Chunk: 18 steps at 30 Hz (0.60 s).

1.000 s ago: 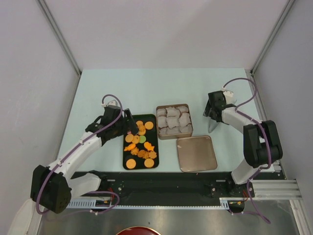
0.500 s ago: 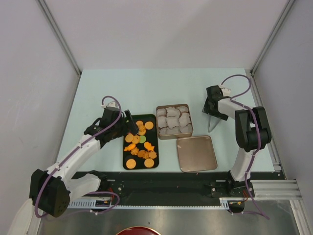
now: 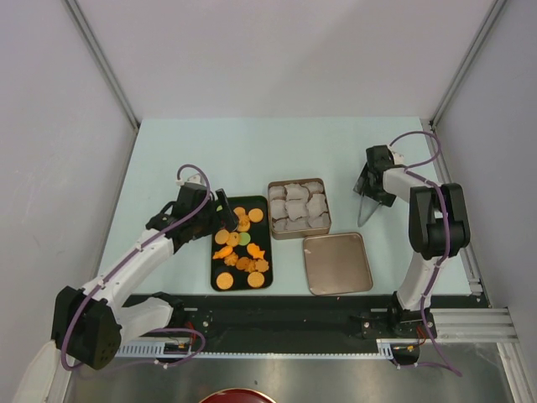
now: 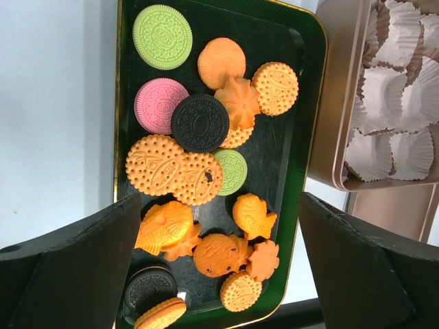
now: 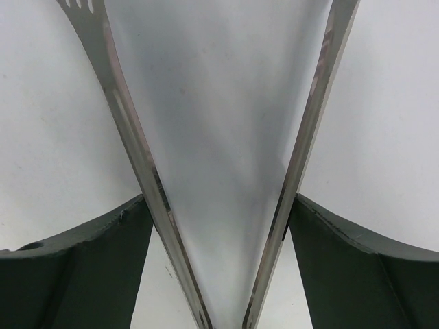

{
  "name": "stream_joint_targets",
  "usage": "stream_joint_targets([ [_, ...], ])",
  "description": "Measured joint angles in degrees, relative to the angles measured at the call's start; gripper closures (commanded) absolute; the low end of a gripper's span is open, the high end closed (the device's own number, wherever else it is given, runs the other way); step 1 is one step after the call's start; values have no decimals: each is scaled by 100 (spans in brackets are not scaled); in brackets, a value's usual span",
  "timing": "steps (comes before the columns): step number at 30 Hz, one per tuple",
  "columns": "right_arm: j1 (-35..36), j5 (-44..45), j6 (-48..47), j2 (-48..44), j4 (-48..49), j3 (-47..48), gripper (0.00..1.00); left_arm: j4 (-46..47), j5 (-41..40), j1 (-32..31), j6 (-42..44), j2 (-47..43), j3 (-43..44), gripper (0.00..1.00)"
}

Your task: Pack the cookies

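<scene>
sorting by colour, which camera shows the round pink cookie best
Left wrist: the round pink cookie lies close up on the black tray. Top external is too small to pick it out; right wrist misses it.

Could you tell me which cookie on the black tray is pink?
The pink cookie, the only one so coloured, lies at the left edge of the tray in the left wrist view, between the large green cookie and a dark cookie.

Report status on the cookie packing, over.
Left gripper open over the cookies, all on the black tray. Right gripper against both arms of the tongs. Tin holds only paper cups; nothing blocking.
</scene>
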Motion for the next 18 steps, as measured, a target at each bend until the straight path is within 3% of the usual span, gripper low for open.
stream_joint_targets([
  [9,-155,-101,52,-46,334,-122,16,50,63,-4,-4,4,-68,0],
  [13,-170,-72,44,-44,334,-125,36,103,111,-4,-4,48,-68,0],
  [17,-208,-81,46,-39,330,-125,40,125,118,-4,-4,85,-68,0],
  [18,-214,-83,46,-39,330,-125,45,127,118,-4,-4,87,-68,0],
])
